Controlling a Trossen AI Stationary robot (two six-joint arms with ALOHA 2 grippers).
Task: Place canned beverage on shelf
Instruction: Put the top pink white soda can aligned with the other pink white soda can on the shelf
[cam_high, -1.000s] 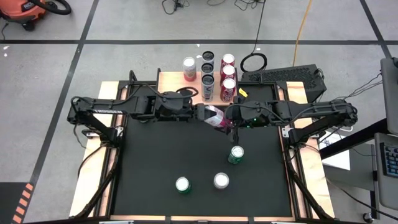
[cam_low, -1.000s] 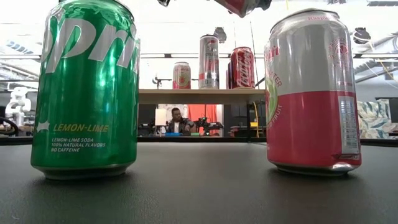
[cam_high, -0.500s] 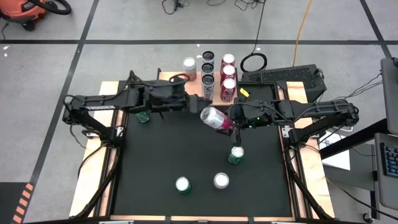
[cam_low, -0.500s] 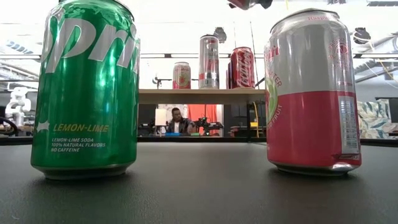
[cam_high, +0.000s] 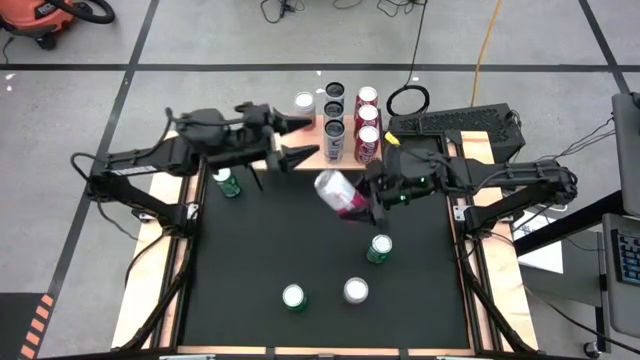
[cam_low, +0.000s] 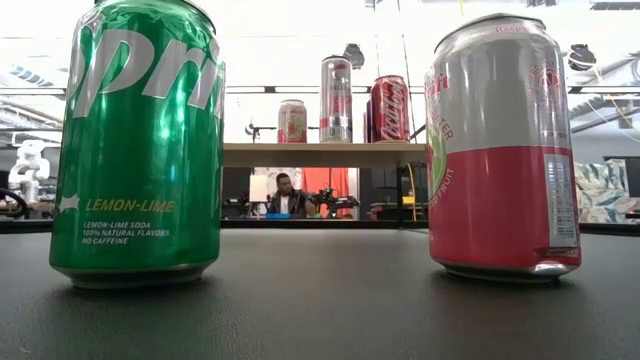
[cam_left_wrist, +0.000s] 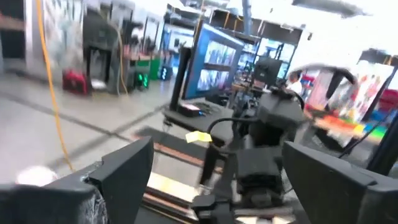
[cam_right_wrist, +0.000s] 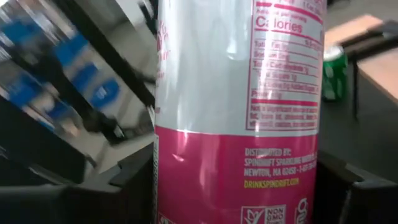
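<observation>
The right gripper (cam_high: 352, 203) has its fingers clamped on a pink and white can (cam_high: 338, 193), held tilted in the air above the black surface (cam_high: 300, 240), a bit in front of the shelf (cam_high: 270, 128). In the right wrist view that can (cam_right_wrist: 236, 112) fills the middle, with the dark fingers (cam_right_wrist: 134, 180) on either side of it.

The left gripper (cam_high: 296, 139) is up by the shelf's front edge, fingers spread wide with nothing between them. It sits to the side of the cans already on the shelf: one white-topped can (cam_high: 304, 101), a column of dark-topped cans (cam_high: 334, 108) and a column of red cans (cam_high: 367, 115).

A green can (cam_high: 229, 182) stands on the surface just in front of the shelf, near its left end. Farther from the shelf are another green can (cam_high: 379, 248), a third green one (cam_high: 293, 297) and a silver-topped can (cam_high: 355, 290). From the low view the shelf (cam_low: 320, 154) shows far back between the two closest cans.
</observation>
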